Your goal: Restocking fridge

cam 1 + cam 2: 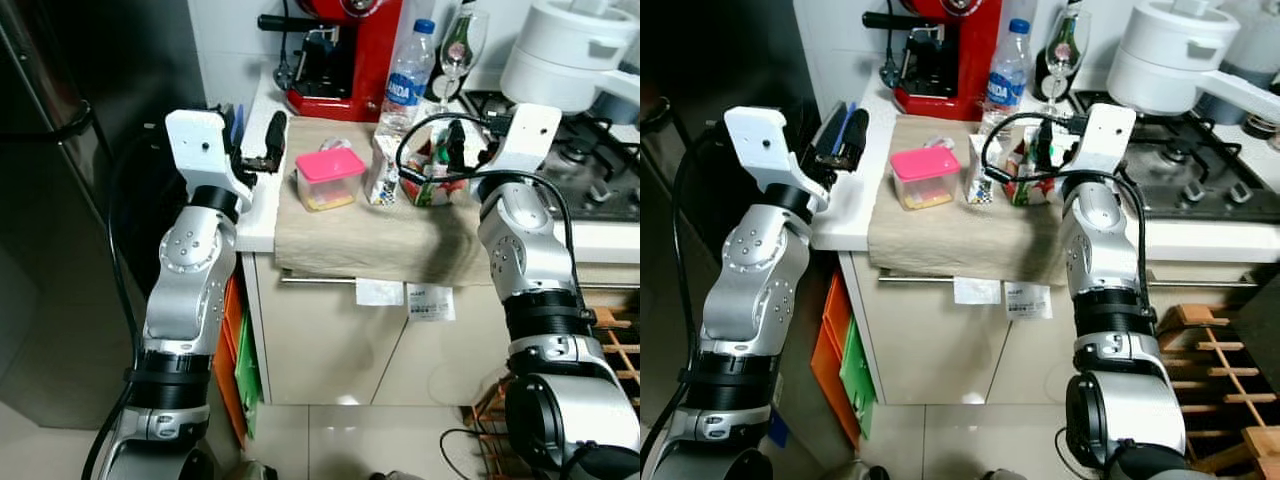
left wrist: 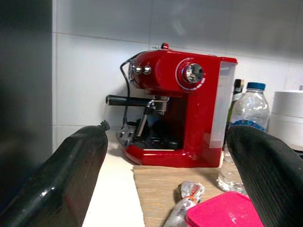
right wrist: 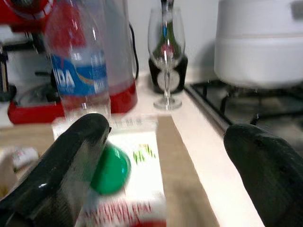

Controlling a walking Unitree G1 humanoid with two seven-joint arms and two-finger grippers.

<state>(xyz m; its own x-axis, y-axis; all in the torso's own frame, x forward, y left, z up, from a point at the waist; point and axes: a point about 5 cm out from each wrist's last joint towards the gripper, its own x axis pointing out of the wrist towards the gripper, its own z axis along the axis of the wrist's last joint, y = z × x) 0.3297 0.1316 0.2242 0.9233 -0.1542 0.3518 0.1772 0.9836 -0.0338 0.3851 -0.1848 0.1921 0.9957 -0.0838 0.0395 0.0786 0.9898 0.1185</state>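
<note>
Right pincer [image 3: 156,156] is held spread above the white carton with a green cap [image 3: 128,189], nothing pinched. Left pincer [image 1: 262,150] is raised over the white bench [image 1: 262,215] edge, fingers apart and empty, beside the dark fridge [image 1: 60,150]. On the beige cloth [image 1: 360,240] are seen the clear tub with a pink lid [image 1: 329,177], a small patterned pack [image 1: 381,172] and a clear water bottle with a blue cap [image 1: 408,82]. Judged barely begun: nothing is lifted, every item remains to be stocked.

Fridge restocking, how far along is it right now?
Nothing looks stocked yet. The pink-lidded container, green-capped carton and water bottle all stand on the counter. The right gripper hangs open over the carton; the left gripper is open, holding nothing. Everything remains.
</note>
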